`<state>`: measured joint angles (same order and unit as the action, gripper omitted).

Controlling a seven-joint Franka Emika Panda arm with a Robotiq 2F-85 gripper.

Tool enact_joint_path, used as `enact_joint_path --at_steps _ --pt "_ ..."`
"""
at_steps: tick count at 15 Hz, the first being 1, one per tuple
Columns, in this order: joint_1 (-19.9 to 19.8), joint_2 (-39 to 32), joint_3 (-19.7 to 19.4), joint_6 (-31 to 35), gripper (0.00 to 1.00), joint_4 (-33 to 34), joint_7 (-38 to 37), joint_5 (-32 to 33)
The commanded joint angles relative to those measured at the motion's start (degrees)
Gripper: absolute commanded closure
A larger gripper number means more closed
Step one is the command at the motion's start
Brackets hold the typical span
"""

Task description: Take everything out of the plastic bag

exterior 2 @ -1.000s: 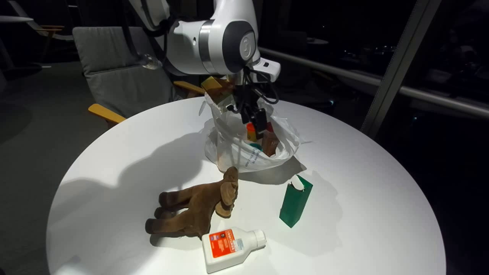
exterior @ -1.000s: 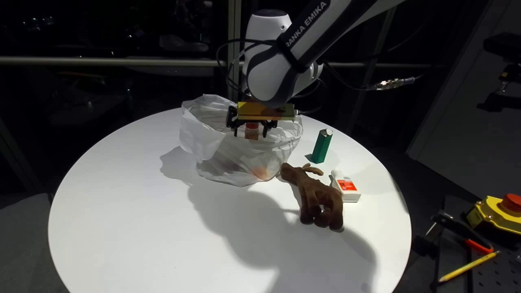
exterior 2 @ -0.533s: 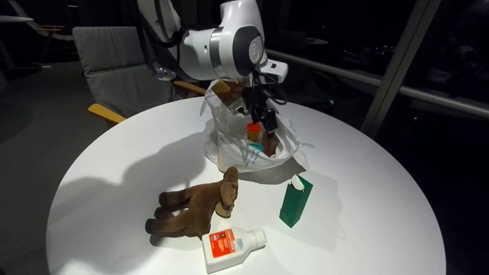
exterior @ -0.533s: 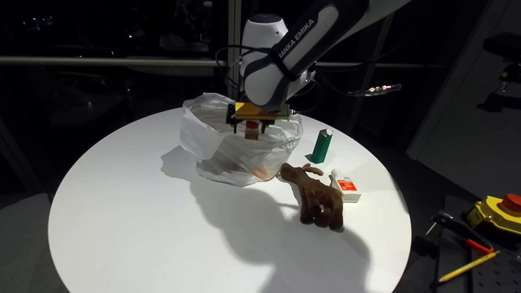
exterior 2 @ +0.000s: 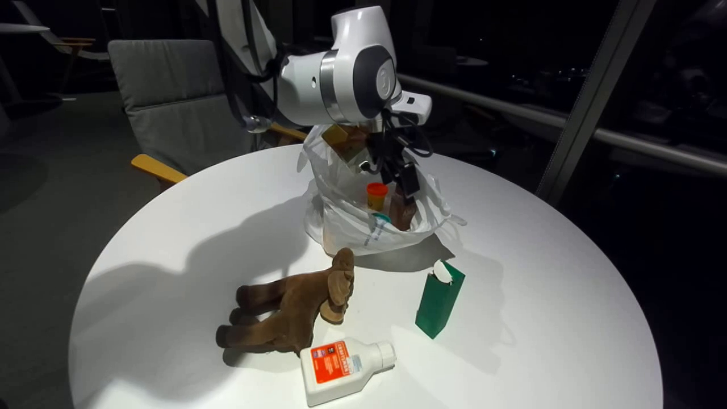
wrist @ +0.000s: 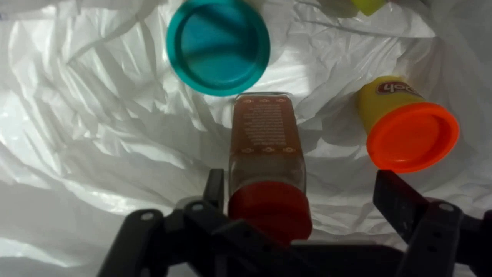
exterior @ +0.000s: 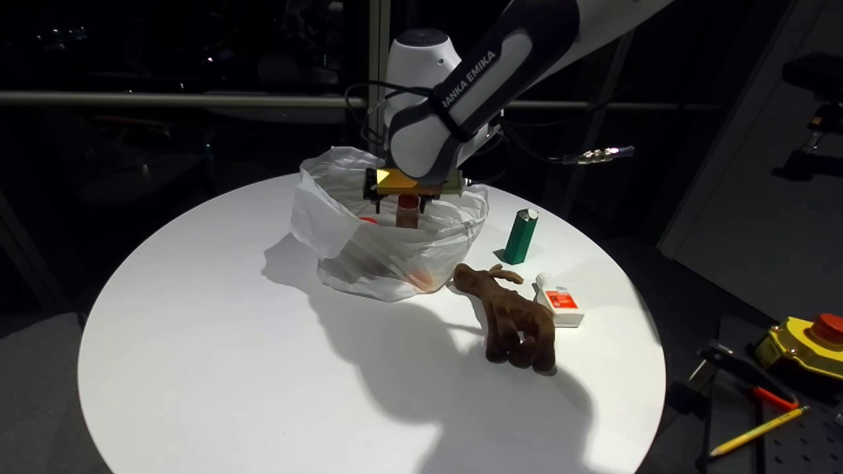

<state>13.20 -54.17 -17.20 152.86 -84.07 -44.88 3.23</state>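
The white plastic bag stands open on the table in both exterior views [exterior: 339, 230] [exterior 2: 355, 236]. My gripper is at its mouth, pointing down, in both exterior views [exterior: 400, 207] [exterior 2: 409, 184]. In the wrist view my gripper [wrist: 300, 188] is open. A glass jar [wrist: 267, 154] with a brown label and red lid stands between the fingers, nearer the left one; it also shows in both exterior views [exterior: 407, 216] [exterior 2: 402, 215]. A yellow tub with orange lid [wrist: 411, 134] and a teal-lidded tub [wrist: 219, 48] are in the bag. A yellow-green thing [wrist: 369, 4] is partly cut off.
On the round white table [exterior: 217, 368] lie a brown plush animal [exterior 2: 295, 304] and a white bottle with an orange label [exterior 2: 341, 366]. A green box [exterior 2: 438, 301] stands upright near the bag. A grey chair [exterior 2: 170, 102] stands behind the table.
The gripper has moved slightly right in an exterior view. The orange lid has come into sight past it. The things on the table have not moved.
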Motion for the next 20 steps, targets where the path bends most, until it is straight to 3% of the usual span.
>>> enact_joint_path --at_steps 1,2,8,14,16,20 --pt "1.3 -2.1 -2.3 0.2 0.08 3.1 -2.6 1.4" --pt "1.4 -2.2 -2.5 0.2 0.27 3.1 -2.7 1.4" --pt "1.7 -0.8 -2.6 -0.4 0.73 1.4 -2.4 1.5" --pt "3.5 6.8 -3.6 -0.9 0.76 -6.3 -1.4 2.8" --pt "2.8 12.4 -1.7 -0.6 0.76 -11.4 1.5 3.0" --pt "5.2 23.2 -3.0 -0.1 0.76 -22.3 1.9 8.3"
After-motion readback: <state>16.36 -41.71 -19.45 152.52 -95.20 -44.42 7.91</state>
